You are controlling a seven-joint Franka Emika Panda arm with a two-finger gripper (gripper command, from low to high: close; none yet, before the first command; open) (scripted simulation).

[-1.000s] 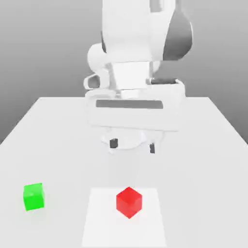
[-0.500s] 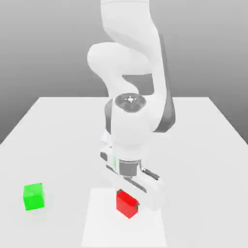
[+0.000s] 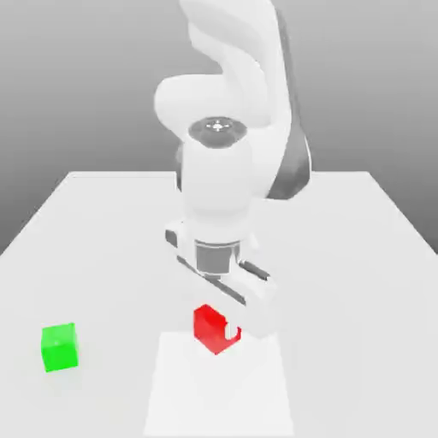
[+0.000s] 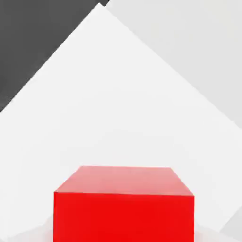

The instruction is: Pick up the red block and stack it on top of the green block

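Green comes first: one green block [image 3: 60,346] sits on the white table [image 3: 359,257] at the exterior view's left. Well apart to its right, one red block [image 3: 210,328] hangs above the table, clamped in the gripper [image 3: 224,323].

Smooth, plain, matt faces are being shown by the red block [image 3: 210,328] and the green block [image 3: 60,346], a smooth, faintly glossy white plastic-looking shell by the arm [image 3: 224,184], and a flat, matt, pale finish by the table [image 3: 359,282].
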